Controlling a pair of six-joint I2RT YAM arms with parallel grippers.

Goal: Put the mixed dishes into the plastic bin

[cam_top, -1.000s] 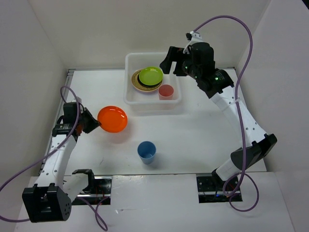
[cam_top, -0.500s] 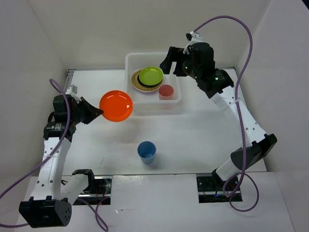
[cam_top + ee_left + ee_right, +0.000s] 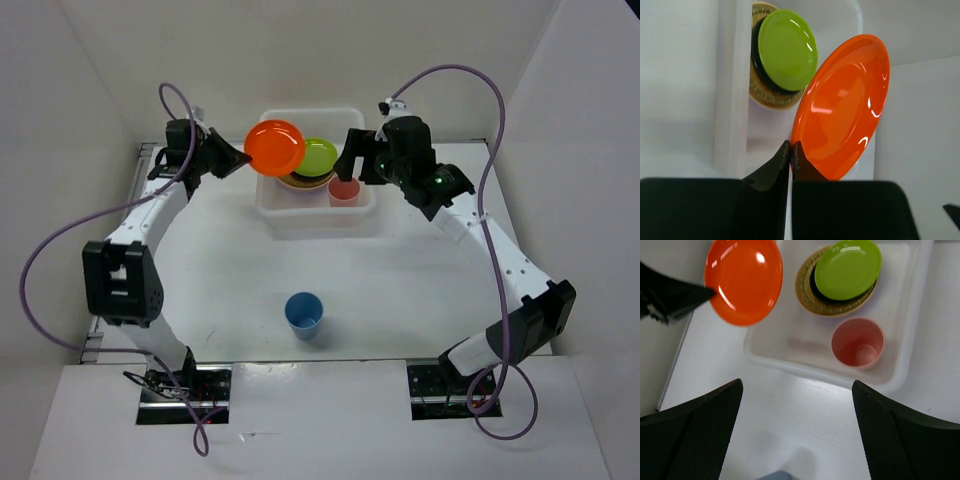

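Note:
My left gripper (image 3: 232, 160) is shut on the rim of the orange plate (image 3: 275, 146), held tilted above the left end of the white plastic bin (image 3: 310, 211); in the left wrist view the fingertips (image 3: 791, 148) pinch the plate (image 3: 842, 107). In the bin a lime green plate (image 3: 318, 156) lies on a black plate, on a woven bamboo plate (image 3: 300, 181), with a pink cup (image 3: 344, 189) beside them. A blue cup (image 3: 304, 314) stands on the table. My right gripper (image 3: 354, 155) is open and empty above the bin's right side. The right wrist view shows the bin (image 3: 800, 365), orange plate (image 3: 744, 280), green plate (image 3: 847, 267) and pink cup (image 3: 858, 342).
White walls close in the table on the left, back and right. The arm bases sit at the near edge. A purple cable loops from each arm.
My left arm has swung up and away from the near left, carrying the orange plate from the table's left side to above the bin's left end. My right gripper has barely moved.

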